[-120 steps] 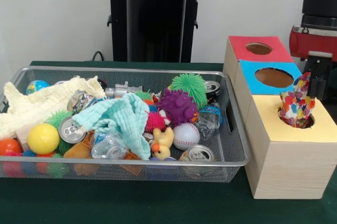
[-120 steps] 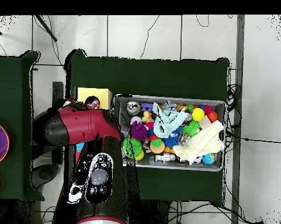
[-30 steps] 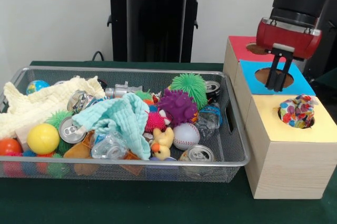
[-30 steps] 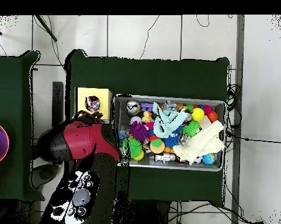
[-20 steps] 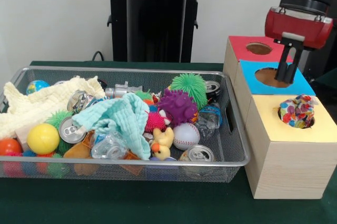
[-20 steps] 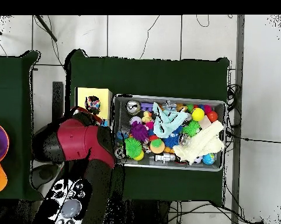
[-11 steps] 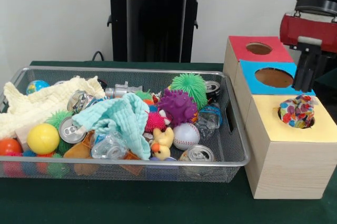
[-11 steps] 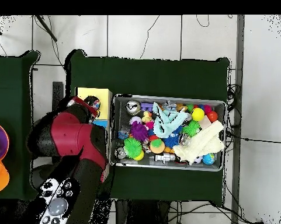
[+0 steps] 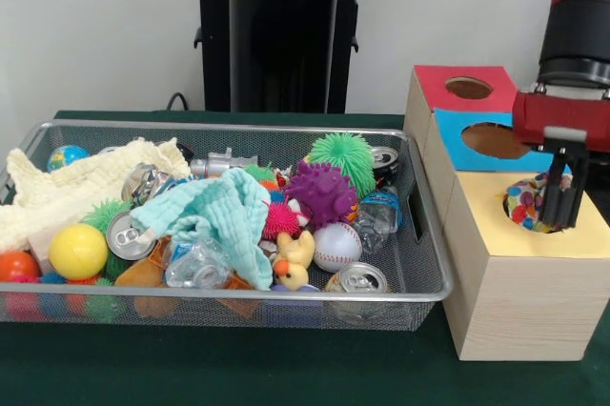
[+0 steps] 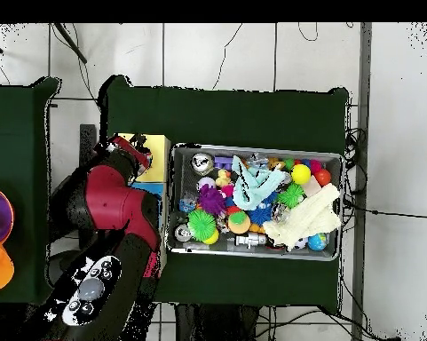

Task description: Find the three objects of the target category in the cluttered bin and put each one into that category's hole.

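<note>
The silver wire mesh bin holds a heap of toys, balls and cans; it also shows in the overhead view. A large cream-yellow knitted cloth lies at its left end, also seen from above. One confetti-patterned cloth sits bunched in the round hole of the yellow-topped wooden box, partly sticking out. My gripper is right at this hole, against the cloth's right side, and looks shut with nothing in it. From above, the arm covers part of the yellow top. No second confetti cloth shows.
Blue-topped and red-topped openings stand behind the yellow one. A pale teal cloth lies mid-bin among spiky balls, cans, a baseball and a yellow ball. The robot pedestal stands behind.
My gripper has moved from above the blue-topped opening forward to the yellow-topped hole, beside the confetti cloth. The things in the bin have not moved.
</note>
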